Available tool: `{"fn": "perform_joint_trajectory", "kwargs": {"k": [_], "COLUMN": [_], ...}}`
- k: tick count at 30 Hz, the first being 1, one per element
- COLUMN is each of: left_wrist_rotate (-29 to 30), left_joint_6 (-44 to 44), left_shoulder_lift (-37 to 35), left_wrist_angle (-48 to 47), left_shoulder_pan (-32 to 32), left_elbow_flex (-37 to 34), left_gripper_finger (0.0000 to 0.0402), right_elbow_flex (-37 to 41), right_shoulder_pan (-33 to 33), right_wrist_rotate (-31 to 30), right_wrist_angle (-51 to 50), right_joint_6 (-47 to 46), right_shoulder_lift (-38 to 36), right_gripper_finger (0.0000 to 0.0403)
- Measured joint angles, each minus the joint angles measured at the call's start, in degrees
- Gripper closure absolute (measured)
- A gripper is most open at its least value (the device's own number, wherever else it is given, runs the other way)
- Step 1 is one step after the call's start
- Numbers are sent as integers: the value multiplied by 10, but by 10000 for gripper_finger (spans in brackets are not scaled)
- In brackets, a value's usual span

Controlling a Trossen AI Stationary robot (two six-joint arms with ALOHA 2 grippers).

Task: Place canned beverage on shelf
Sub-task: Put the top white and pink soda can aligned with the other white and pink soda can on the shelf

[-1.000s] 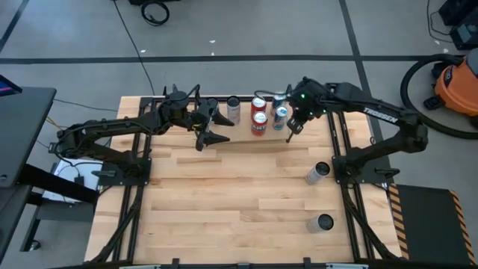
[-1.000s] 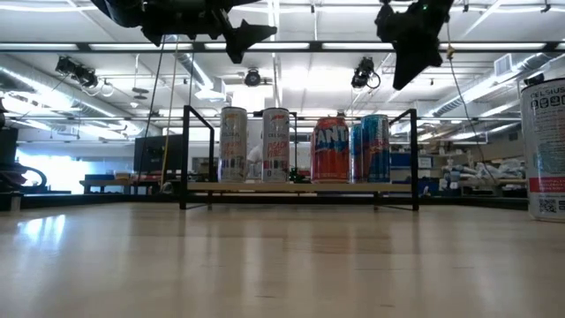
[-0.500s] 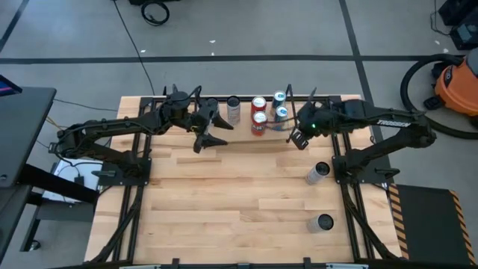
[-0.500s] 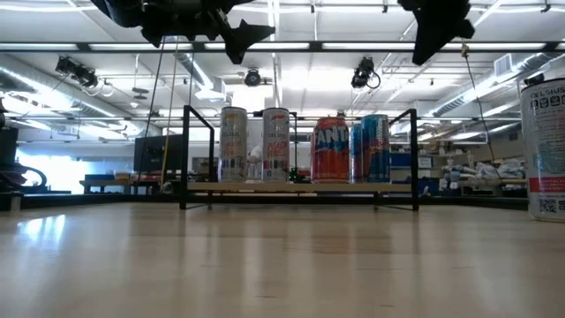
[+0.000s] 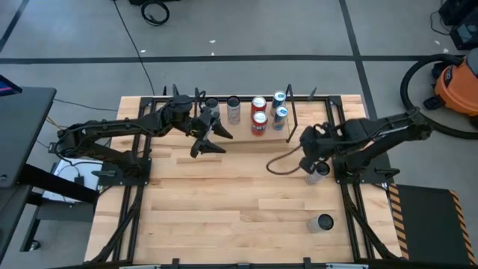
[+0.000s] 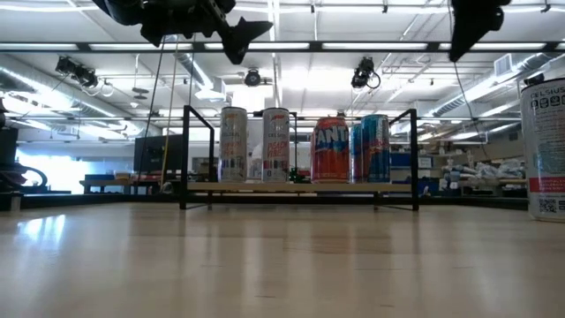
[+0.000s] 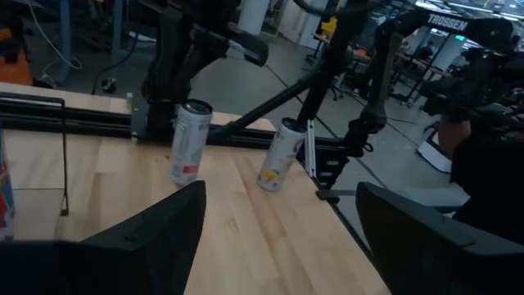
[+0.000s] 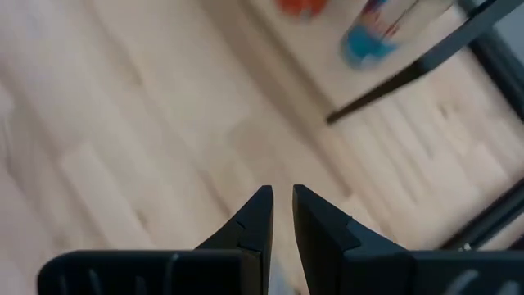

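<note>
1. The shelf (image 5: 258, 128) stands at the table's far edge, holding six cans (image 6: 300, 146).
2. The right gripper (image 5: 308, 166), fingers nearly together and holding nothing, hangs beside a loose can (image 5: 319, 172).
3. The left gripper (image 5: 211, 139), fingers spread and empty, hovers in front of the shelf's left end.

An orange vacuum (image 5: 457, 84) is seen on the floor beyond the counter (image 5: 224, 209); a coiled black cable (image 5: 155, 12) lies farther off.

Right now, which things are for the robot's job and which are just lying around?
For the job: the shelf, the cans on it, two loose cans, the right gripper.
Just around: orange vacuum, floor cable, left gripper.
</note>
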State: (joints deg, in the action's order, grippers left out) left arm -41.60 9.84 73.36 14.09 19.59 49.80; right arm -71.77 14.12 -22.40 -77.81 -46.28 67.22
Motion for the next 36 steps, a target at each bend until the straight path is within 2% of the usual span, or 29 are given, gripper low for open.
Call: {"fn": "perform_joint_trajectory", "kwargs": {"k": [8,25,30,36], "left_wrist_rotate": [0,1,1,1], "left_joint_6": [-15,10,16,16], "left_shoulder_lift": [0,0,0,0], "left_wrist_angle": [-3,-8,-8,-8], "left_shoulder_pan": [0,0,0,0], "left_elbow_flex": [0,0,0,0], "left_gripper_finger": [86,86,86,86], "right_elbow_flex": [1,1,1,0], "right_shoulder_pan": [13,12,10,2], "right_wrist_rotate": [72,124,105,140], "right_wrist_angle": [-34,23,22,19], "right_joint_6": [44,60,64,85], "right_shoulder_lift": [-17,-28,-28,-27], "right_gripper_finger": [345,345,345,342]}}
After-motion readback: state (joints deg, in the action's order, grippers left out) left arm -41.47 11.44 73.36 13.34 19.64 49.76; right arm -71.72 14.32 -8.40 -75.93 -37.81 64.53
